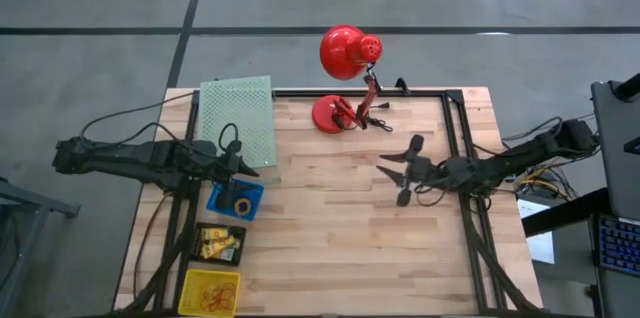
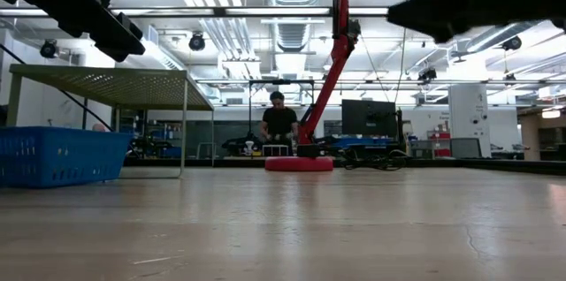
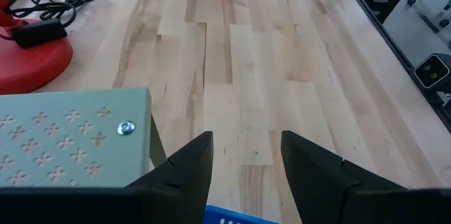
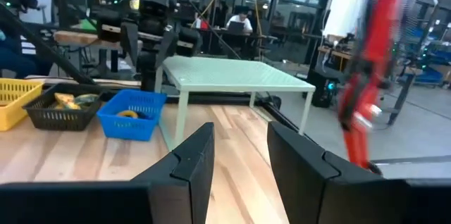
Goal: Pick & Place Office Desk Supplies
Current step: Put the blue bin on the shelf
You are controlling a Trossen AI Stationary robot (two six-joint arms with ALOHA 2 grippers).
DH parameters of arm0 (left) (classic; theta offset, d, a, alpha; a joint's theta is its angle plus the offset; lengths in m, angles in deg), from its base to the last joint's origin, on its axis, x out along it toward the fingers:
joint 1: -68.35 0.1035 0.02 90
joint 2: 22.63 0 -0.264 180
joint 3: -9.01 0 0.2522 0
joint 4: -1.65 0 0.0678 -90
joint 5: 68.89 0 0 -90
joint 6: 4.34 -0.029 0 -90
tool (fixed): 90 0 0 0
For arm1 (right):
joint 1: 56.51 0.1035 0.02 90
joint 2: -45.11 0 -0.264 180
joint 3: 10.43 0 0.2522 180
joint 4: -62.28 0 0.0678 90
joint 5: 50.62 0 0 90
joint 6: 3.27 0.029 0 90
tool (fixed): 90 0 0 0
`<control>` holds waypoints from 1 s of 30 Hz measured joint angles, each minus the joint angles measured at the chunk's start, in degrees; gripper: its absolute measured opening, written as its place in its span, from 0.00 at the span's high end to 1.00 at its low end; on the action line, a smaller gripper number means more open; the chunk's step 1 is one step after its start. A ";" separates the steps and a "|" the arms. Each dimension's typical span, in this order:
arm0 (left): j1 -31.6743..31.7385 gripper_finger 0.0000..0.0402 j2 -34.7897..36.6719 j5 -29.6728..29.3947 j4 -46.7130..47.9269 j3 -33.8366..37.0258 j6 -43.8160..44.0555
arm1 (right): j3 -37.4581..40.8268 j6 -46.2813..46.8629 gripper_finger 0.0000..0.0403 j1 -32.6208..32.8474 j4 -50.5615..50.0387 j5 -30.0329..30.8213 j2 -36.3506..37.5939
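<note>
The supplies lie in three baskets at the table's left near corner. A blue basket holds a dark ring with orange. A black basket holds small yellow pieces. A yellow basket holds thin red bands. My left gripper is open and empty; it hovers just past the blue basket's far edge, beside the green shelf. My right gripper is open and empty, above the table's middle right, pointing toward the baskets.
A pale green perforated shelf stands on legs at the far left. A red desk lamp with its round base and cord stands at the far middle. A black frame edges the far and right sides. A person is far behind.
</note>
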 joint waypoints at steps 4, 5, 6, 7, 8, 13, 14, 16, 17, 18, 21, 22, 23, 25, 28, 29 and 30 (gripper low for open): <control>0.01 0.57 0.00 0.00 0.00 0.00 0.00 | 5.64 -1.04 0.68 0.00 0.16 -0.07 6.32; 0.00 0.57 0.00 0.00 0.00 0.00 0.00 | 7.13 -1.31 0.68 0.00 -0.04 -0.31 7.88; -0.01 0.57 0.00 0.00 0.00 0.00 0.01 | 8.33 -1.17 0.68 0.00 -0.08 -0.61 9.31; 0.01 0.57 0.00 0.00 0.00 0.00 0.01 | 9.36 -0.65 0.68 0.00 -0.02 -1.01 10.74; -0.01 0.57 0.00 0.00 0.01 0.00 0.00 | 10.40 0.02 0.68 0.00 0.14 -1.51 12.33; 0.00 0.57 0.00 0.00 0.02 0.00 -0.01 | 13.36 1.73 0.68 0.48 -3.08 -2.02 19.68; 0.01 0.57 0.00 0.00 0.02 0.00 0.00 | 13.35 2.51 0.68 0.68 -5.41 -2.05 21.23; -0.01 0.57 0.00 0.00 0.02 0.00 -0.01 | 13.34 4.99 0.68 1.17 -10.33 -2.13 23.63; -0.01 0.57 0.00 0.00 0.02 0.00 0.01 | 13.34 6.88 0.68 1.43 -13.42 -2.00 24.76; 0.01 0.57 0.00 0.00 0.02 0.00 0.01 | 13.34 8.51 0.68 1.64 -16.28 -1.74 25.92; 0.00 0.57 0.02 -0.01 0.02 0.00 0.00 | 13.35 11.81 0.68 1.77 -22.04 -0.61 29.83; 0.01 0.57 0.02 -0.01 0.02 0.00 0.00 | 13.34 12.15 0.68 1.77 -22.94 -0.21 31.12; 0.01 0.57 0.02 0.00 0.02 0.00 0.00 | 13.34 12.06 0.68 1.77 -23.87 -0.17 32.33; 0.01 0.57 0.02 0.00 0.02 0.00 0.01 | 13.34 9.16 0.68 1.79 -25.01 -0.22 34.92; 0.00 0.57 0.02 0.00 0.02 0.00 0.01 | 13.34 6.15 0.68 2.21 -27.42 -0.42 38.71; 0.01 0.57 0.02 -0.02 0.02 0.00 0.01 | 13.34 6.35 0.68 2.51 -28.68 -0.42 39.87; 0.01 0.57 0.02 0.00 0.02 0.00 -0.01 | 13.34 6.78 0.68 2.85 -30.30 -0.44 40.98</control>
